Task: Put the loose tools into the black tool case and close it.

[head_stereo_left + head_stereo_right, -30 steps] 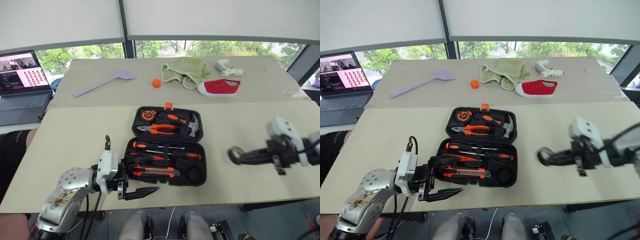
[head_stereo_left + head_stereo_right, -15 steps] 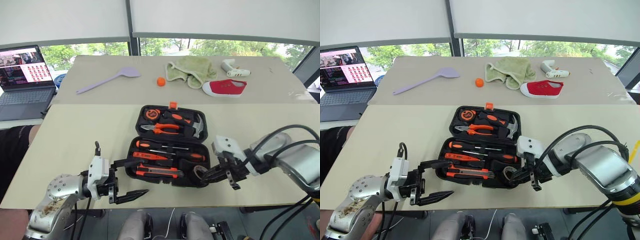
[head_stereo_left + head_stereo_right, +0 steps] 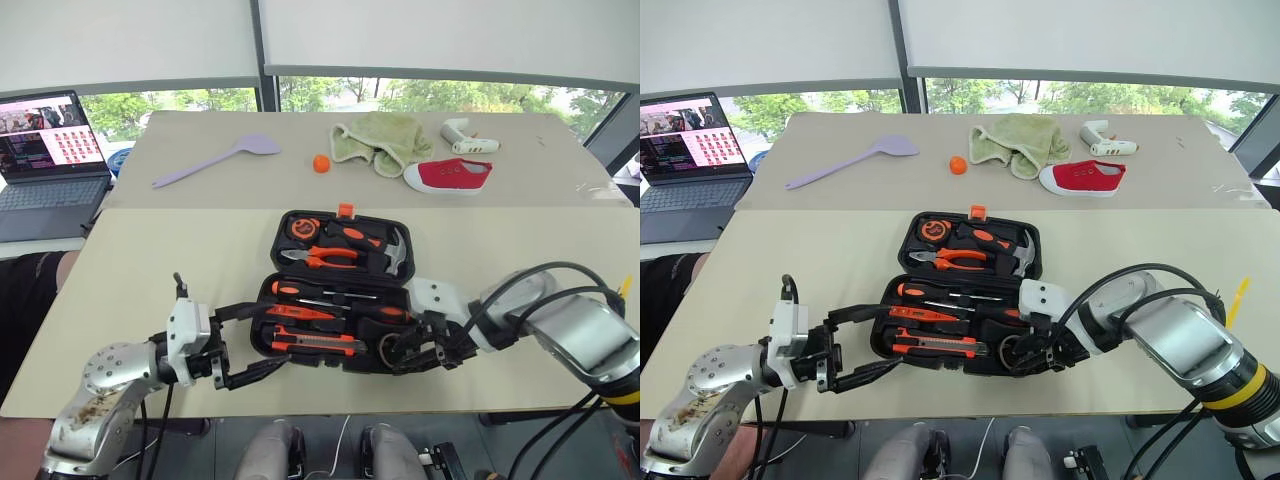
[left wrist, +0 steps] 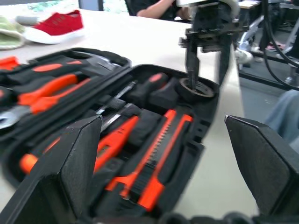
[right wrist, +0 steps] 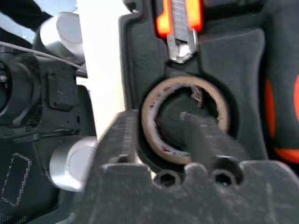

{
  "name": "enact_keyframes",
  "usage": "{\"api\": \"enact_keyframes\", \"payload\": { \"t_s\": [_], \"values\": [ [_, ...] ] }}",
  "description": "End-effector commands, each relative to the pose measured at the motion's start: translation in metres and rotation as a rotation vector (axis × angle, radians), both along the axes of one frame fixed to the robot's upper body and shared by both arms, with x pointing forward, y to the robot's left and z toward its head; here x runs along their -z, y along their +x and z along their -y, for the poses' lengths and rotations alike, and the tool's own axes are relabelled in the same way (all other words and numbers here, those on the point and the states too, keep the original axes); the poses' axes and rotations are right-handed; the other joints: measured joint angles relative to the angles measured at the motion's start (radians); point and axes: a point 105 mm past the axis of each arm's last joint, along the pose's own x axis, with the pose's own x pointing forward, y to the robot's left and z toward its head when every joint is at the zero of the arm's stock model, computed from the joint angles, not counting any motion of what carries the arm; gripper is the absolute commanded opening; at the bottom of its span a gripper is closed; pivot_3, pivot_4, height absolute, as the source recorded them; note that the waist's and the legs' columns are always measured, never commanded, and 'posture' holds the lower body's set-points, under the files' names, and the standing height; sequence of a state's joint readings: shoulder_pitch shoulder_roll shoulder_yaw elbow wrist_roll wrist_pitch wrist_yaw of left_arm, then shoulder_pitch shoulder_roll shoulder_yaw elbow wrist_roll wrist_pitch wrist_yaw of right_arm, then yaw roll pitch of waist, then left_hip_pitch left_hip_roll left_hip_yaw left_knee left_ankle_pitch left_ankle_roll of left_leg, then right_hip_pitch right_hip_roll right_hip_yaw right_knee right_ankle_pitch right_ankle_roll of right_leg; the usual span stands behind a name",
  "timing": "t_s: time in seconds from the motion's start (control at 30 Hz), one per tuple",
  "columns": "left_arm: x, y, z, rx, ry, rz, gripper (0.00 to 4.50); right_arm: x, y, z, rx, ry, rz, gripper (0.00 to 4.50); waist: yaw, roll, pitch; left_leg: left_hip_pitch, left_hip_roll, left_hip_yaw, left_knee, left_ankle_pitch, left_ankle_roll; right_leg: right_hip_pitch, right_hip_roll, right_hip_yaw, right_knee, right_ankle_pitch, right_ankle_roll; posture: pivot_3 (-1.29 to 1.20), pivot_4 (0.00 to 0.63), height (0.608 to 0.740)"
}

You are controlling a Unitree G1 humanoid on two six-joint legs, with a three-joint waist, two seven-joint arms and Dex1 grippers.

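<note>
Head views: black tool case (image 3: 340,290) lies open on the near table, lid half on the far side, tray half toward the robot. Screwdrivers (image 3: 335,292) and utility knife (image 3: 315,345) sit in the tray slots.
Right gripper (image 3: 402,350): at the tray's near right corner, over the tape roll (image 3: 390,347), which sits in its round recess.
Left gripper (image 3: 245,340): spread wide and empty, just beside the tray's near left corner.
Left wrist view: one finger (image 4: 192,65) of the right gripper dips inside the roll's ring, the other stands outside it; tools lie seated in their slots.
Right wrist view: fingers (image 5: 119,140) straddle the roll's wall with a gap showing, so the hold looks loosened rather than clenched; I cannot tell if contact has fully ended.
Step in hand: seating the last loose tool, judging by the bare table around the case.
Next move: lift the right gripper clear without dragging the roll out, then swing the lid half over and press the orange latch (image 3: 345,210).
</note>
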State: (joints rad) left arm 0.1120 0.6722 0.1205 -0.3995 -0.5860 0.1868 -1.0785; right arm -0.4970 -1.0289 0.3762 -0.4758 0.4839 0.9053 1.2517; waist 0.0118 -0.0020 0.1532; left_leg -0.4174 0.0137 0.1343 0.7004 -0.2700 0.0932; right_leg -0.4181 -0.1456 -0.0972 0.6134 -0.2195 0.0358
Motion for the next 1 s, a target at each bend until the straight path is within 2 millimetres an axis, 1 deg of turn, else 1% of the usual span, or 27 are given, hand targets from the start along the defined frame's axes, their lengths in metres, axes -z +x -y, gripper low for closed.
{"api": "enact_keyframes", "payload": {
  "t_s": [0.03, 0.1, 0.2, 0.27, 0.3, 0.37, 0.4, 0.43, 0.5, 0.57, 0.6, 0.63, 0.7, 0.77, 0.83, 0.87, 1.0],
  "values": [
    [-0.008, 0.009, -0.015, -0.057, 0.010, 0.017, 4.50, -0.047, 0.008, 0.004, 0.000, 0.231, 0.048, 3.31, 0.000, 0.000, 0.000, 0.000, 0.000, 0.000, 0.000, 0.000, 0.000, 0.001, 0.000, 0.000, 0.000, 0.000, 0.000, 0.00, 0.150, 0.740],
    [-0.008, 0.015, -0.021, -0.096, 0.012, 0.007, 4.50, -0.055, 0.009, 0.016, 0.021, 0.271, 0.038, 3.31, 0.001, -0.001, 0.000, 0.000, 0.000, 0.001, 0.000, 0.000, 0.000, 0.001, 0.000, 0.000, 0.001, 0.000, 0.000, 0.00, 0.150, 0.740],
    [-0.003, 0.041, -0.038, -0.245, 0.054, 0.000, 4.50, -0.059, 0.021, 0.044, 0.157, 0.345, 0.040, 3.31, 0.009, -0.002, 0.000, 0.000, 0.000, 0.000, 0.000, 0.000, 0.000, 0.002, 0.000, -0.002, 0.000, 0.000, 0.000, 0.00, 0.150, 0.740],
    [-0.001, 0.065, -0.051, -0.372, 0.075, -0.004, 3.98, -0.055, 0.040, 0.062, 0.264, 0.401, 0.161, 3.33, 0.014, -0.004, 0.000, 0.001, 0.000, 0.000, 0.001, 0.000, 0.000, 0.002, 0.000, -0.003, -0.001, 0.000, 0.000, 0.00, 0.150, 0.740],
    [0.000, 0.072, -0.055, -0.410, 0.087, 0.004, 3.78, -0.051, 0.049, 0.067, 0.306, 0.402, 0.214, 3.07, 0.013, -0.004, 0.000, 0.001, 0.000, 0.000, 0.001, 0.000, 0.000, 0.006, 0.001, -0.003, 0.000, 0.001, 0.000, 0.00, 0.150, 0.740],
    [0.001, 0.089, -0.055, -0.451, 0.118, 0.014, 2.99, -0.034, 0.064, 0.079, 0.380, 0.349, 0.342, 2.59, 0.010, -0.004, 0.000, 0.002, 0.000, 0.001, 0.001, 0.000, 0.000, 0.007, 0.002, -0.002, 0.000, 0.002, 0.000, 0.00, 0.150, 0.740],
    [0.001, 0.096, -0.054, -0.464, 0.130, 0.022, 2.68, -0.027, 0.071, 0.083, 0.405, 0.322, 0.395, 2.26, 0.008, -0.004, 0.000, 0.002, 0.000, 0.002, 0.001, 0.000, 0.000, 0.007, 0.003, -0.002, 0.000, 0.002, 0.000, 0.00, 0.150, 0.740],
    [0.001, 0.101, -0.052, -0.467, 0.134, 0.023, 2.24, -0.021, 0.076, 0.086, 0.422, 0.305, 0.447, 1.87, 0.006, -0.004, 0.000, 0.002, 0.000, 0.003, 0.001, 0.001, 0.000, 0.007, 0.003, -0.001, 0.000, 0.002, 0.000, 0.00, 0.150, 0.740],
    [0.006, 0.112, -0.047, -0.478, 0.153, 0.013, 1.51, -0.012, 0.089, 0.087, 0.471, 0.294, 0.542, 1.19, 0.001, -0.004, 0.000, 0.002, 0.000, 0.004, 0.001, 0.001, -0.001, 0.006, 0.004, -0.001, 0.001, 0.002, 0.000, 0.00, 0.150, 0.740],
    [0.014, 0.119, -0.036, -0.459, 0.177, -0.010, 0.82, -0.003, 0.101, 0.083, 0.515, 0.290, 0.608, 0.46, -0.001, -0.004, 0.000, 0.002, 0.000, 0.005, 0.000, 0.003, -0.003, 0.006, 0.005, -0.001, 0.001, 0.002, 0.000, 0.00, 0.150, 0.740],
    [0.016, 0.122, -0.032, -0.452, 0.184, -0.018, 0.81, 0.000, 0.104, 0.082, 0.524, 0.288, 0.619, 0.19, -0.003, -0.004, 0.000, 0.002, 0.001, 0.005, 0.000, 0.003, -0.003, 0.006, 0.006, -0.001, 0.001, 0.002, 0.000, 0.00, 0.150, 0.740],
    [0.020, 0.123, -0.027, -0.434, 0.196, -0.028, 0.81, 0.005, 0.106, 0.078, 0.524, 0.285, 0.624, 0.08, -0.006, -0.004, 0.000, 0.003, 0.001, 0.005, 0.000, 0.004, -0.004, 0.006, 0.007, 0.000, 0.001, 0.002, 0.000, 0.00, 0.150, 0.740],
    [0.029, 0.122, -0.010, -0.374, 0.209, -0.052, 0.81, 0.013, 0.105, 0.067, 0.508, 0.305, 0.587, 0.08, -0.009, -0.004, 0.000, 0.003, 0.002, 0.005, 0.000, 0.005, -0.005, 0.006, 0.009, 0.000, 0.001, 0.002, 0.000, 0.00, 0.150, 0.740],
    [0.035, 0.118, 0.002, -0.319, 0.211, -0.078, 0.81, 0.018, 0.104, 0.059, 0.500, 0.321, 0.564, 0.08, -0.012, -0.004, 0.000, 0.003, 0.002, 0.005, -0.001, 0.005, -0.006, 0.006, 0.010, 0.001, 0.001, 0.002, 0.000, 0.00, 0.150, 0.740],
    [0.039, 0.106, 0.018, -0.223, 0.200, -0.088, 0.81, 0.020, 0.101, 0.058, 0.480, 0.314, 0.545, 0.08, -0.012, -0.004, 0.000, 0.003, 0.003, 0.005, -0.001, 0.006, -0.007, 0.006, 0.011, 0.001, 0.000, 0.002, 0.000, 0.00, 0.150, 0.740],
    [0.040, 0.102, 0.022, -0.195, 0.193, -0.088, 0.81, 0.021, 0.101, 0.058, 0.475, 0.312, 0.540, 0.08, -0.008, -0.004, 0.000, 0.003, 0.003, 0.005, -0.001, 0.006, -0.007, 0.006, 0.011, 0.001, 0.000, 0.002, 0.000, 0.00, 0.150, 0.740],
    [0.041, 0.096, 0.029, -0.180, 0.184, -0.094, 0.81, 0.021, 0.092, 0.064, 0.457, 0.309, 0.503, 0.08, 0.001, -0.004, 0.000, 0.003, 0.002, 0.004, 0.000, 0.006, -0.006, 0.006, 0.009, 0.001, 0.000, 0.002, 0.000, 0.00, 0.150, 0.740]
  ]
}}
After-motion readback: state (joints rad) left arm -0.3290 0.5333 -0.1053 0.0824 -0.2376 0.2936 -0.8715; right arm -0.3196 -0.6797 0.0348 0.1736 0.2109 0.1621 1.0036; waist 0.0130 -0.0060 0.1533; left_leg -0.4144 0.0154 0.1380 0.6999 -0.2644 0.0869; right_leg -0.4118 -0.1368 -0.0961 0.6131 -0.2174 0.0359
